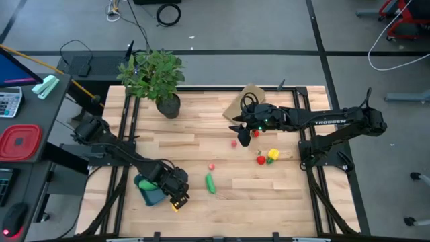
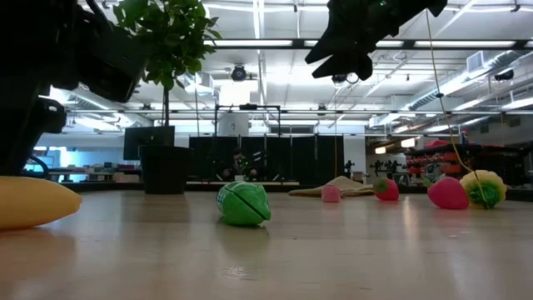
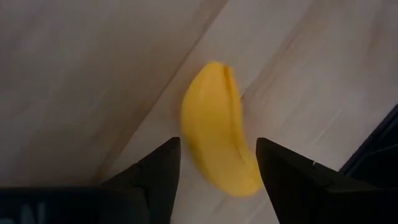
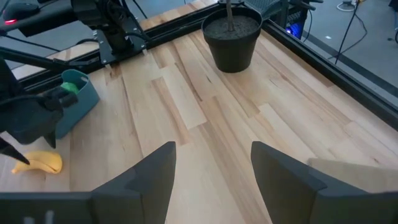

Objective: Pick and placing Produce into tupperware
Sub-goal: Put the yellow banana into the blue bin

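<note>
A yellow toy banana [image 3: 217,140] lies on the wooden table by its near edge, just beside the blue tupperware [image 1: 143,183]. My left gripper [image 3: 217,144] points down over the banana, open, with one finger on either side of its nearer end. Whether a finger touches it, I cannot tell. Something green [image 4: 74,79] shows inside the tupperware. More produce lies loose: a green piece [image 1: 210,183], a small red piece [image 1: 211,166], a pink piece [image 1: 234,142], and a red [image 1: 261,160] and a yellow piece [image 1: 273,155]. My right gripper [image 4: 211,149] hangs open and empty above the table's far right part.
A potted leafy plant [image 1: 156,75] stands at the far edge, left of the middle. A tan flat block [image 1: 247,101] lies behind my right arm. A red square container [image 1: 20,142] sits off the table to the left. Bare wood lies in the middle.
</note>
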Available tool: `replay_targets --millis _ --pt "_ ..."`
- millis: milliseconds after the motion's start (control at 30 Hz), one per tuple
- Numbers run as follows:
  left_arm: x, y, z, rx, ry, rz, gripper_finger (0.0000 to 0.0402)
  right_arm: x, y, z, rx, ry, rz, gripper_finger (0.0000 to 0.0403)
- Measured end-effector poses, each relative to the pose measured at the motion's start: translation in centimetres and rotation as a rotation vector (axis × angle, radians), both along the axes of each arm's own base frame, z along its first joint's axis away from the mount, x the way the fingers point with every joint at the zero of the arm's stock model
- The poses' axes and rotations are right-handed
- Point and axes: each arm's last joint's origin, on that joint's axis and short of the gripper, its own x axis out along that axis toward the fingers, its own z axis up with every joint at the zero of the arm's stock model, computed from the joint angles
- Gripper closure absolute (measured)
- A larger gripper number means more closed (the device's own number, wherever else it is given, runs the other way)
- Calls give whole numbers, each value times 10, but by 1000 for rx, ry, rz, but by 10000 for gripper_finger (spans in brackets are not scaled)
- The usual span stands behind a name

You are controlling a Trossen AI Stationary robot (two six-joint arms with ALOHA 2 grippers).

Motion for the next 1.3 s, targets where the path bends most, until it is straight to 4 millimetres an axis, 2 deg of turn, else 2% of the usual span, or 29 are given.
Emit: replay_targets --millis 233,633,900,1100,1300 --pt "6 -6 -20 0 32 -21 181 0 0 0 -4 1 2 183" --pt "7 -7 -23 -14 40 -17 191 0 0 0 -5 1 2 183" --pt "7 -7 -24 -12 45 -18 232 0 0 0 -5 1 3 183" --pt "10 -9 -20 -35 19 -27 260 0 0 0 -6 1 3 183" --pt "17 -16 1 -116 -21 -98 248 0 0 0 -6 1 3 183"
